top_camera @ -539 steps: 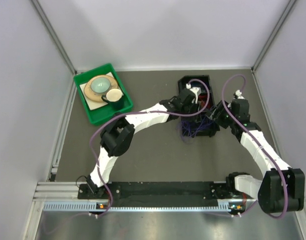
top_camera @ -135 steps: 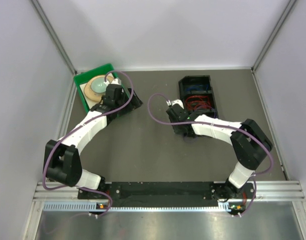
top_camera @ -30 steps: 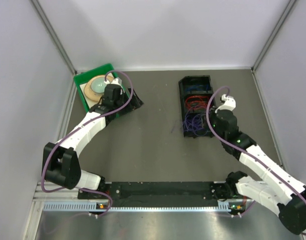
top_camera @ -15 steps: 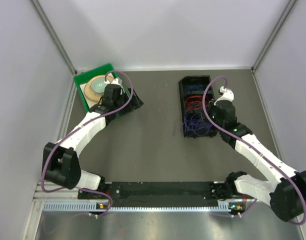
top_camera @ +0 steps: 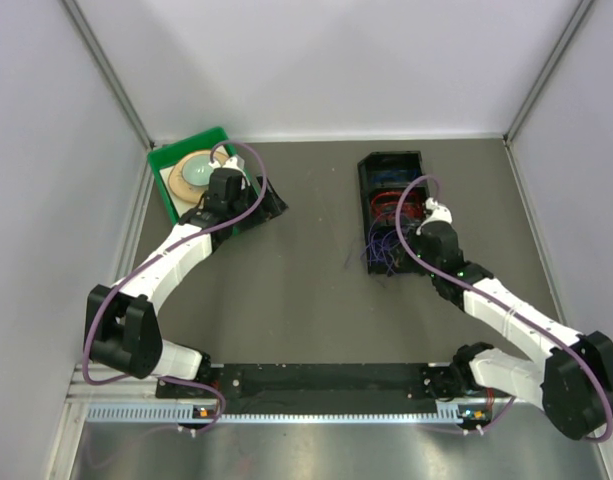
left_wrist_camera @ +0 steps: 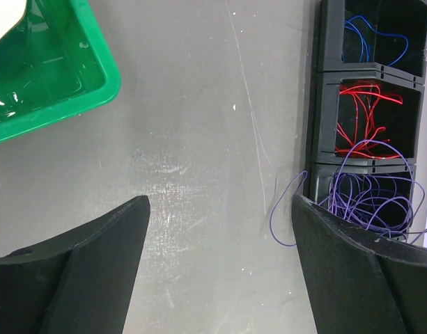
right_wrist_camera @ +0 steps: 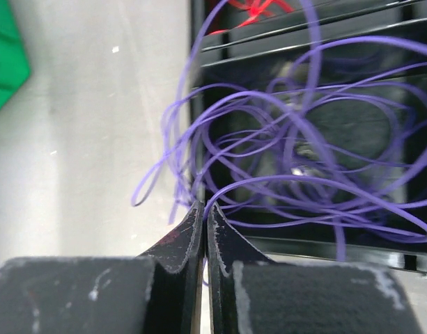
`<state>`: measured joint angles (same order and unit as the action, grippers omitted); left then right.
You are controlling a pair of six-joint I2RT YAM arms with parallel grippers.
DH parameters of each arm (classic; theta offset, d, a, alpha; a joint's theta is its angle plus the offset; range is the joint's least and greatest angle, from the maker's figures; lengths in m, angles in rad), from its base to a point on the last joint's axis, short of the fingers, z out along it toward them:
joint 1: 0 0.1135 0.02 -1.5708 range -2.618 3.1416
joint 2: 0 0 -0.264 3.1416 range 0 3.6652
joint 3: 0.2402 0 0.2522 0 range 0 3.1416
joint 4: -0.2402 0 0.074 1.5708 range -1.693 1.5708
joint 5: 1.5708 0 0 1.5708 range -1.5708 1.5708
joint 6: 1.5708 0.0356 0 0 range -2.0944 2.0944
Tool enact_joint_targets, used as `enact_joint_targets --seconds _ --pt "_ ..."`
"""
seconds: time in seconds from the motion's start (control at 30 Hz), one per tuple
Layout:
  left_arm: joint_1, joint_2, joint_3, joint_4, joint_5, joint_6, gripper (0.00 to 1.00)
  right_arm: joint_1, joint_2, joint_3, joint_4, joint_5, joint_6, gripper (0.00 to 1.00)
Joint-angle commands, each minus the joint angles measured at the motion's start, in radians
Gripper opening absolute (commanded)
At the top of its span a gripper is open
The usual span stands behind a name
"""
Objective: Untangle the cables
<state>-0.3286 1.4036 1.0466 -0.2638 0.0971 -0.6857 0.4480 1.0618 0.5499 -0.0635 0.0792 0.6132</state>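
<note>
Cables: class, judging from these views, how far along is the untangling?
Done: blue cables and red cables sit in separate compartments of the black box. In hand: right tool, shut, at the purple cables. Remaining: they overhang the box edge; left tool open.

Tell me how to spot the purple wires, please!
Find the long black plastic box with three compartments on the grey table. The thin purple wires fill its end compartment, beside the one with thin red wires. Only the purple ones loop out over the box's wall.
</note>
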Motion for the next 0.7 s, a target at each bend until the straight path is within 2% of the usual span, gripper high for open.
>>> enact_joint_targets --seconds 0.0,0.3,0.47,0.53,0.67 --pt "0.003 0.003 0.032 0.021 0.010 -0.008 0.88 0.041 0.016 0.077 0.056 -0.073 0.034 0.00" --pt "0.003 0.002 0.032 0.020 0.007 -0.008 0.88 0.075 0.102 0.199 0.056 -0.110 0.033 0.00" --pt "0.003 0.005 0.038 0.012 0.006 -0.003 0.88 0.070 0.092 0.234 0.027 -0.047 0.002 0.00" --pt "0.003 0.002 0.039 0.011 0.007 0.000 0.88 0.055 0.072 0.236 0.022 -0.027 -0.004 0.00" --pt "0.003 0.001 0.039 0.012 0.013 0.000 0.88 -0.058 0.056 0.229 0.014 -0.044 -0.013 0.00"
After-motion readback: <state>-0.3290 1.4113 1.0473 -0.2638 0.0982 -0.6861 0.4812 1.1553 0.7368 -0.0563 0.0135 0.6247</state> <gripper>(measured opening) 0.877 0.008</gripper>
